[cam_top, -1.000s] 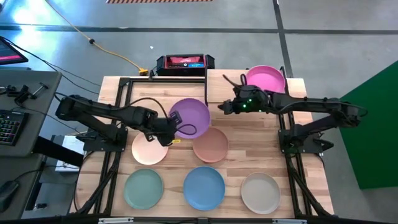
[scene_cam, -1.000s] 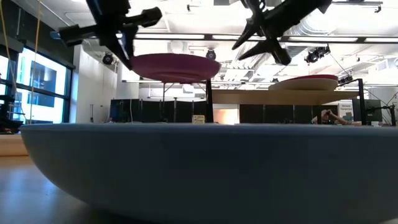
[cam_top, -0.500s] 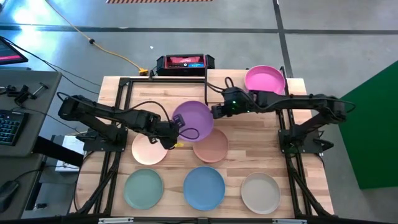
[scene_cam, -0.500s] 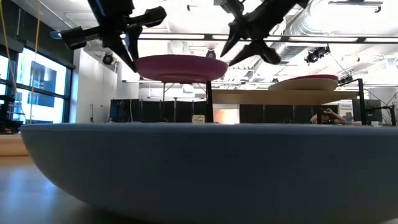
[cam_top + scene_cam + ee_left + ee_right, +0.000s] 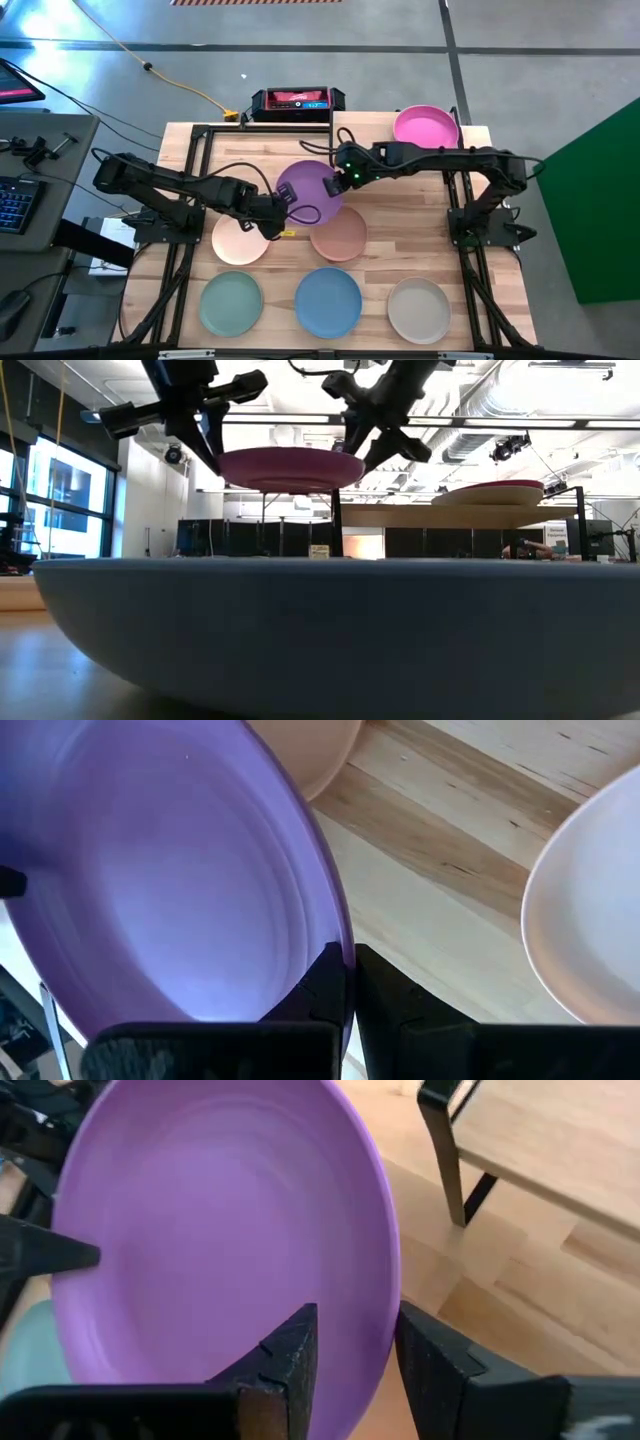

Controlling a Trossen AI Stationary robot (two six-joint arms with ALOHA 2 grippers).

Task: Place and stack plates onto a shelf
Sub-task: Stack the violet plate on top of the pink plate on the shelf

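So I had the purple plate (image 5: 309, 189) up in the air over the tabletop (image 5: 400, 230), just beside the shelf (image 5: 560, 1140). My left fingers (image 5: 345, 982) were pinched shut on one side of its rim. My right fingers (image 5: 350, 1350) sat at the opposite edge, spread a little with the rim in the gap between them, not clamped. The pink plate (image 5: 427, 127) was on the shelf. Peach (image 5: 240, 240), brown (image 5: 343, 236), green (image 5: 231, 304), blue (image 5: 328, 301) and beige (image 5: 419, 309) ones lay flat on the tabletop.
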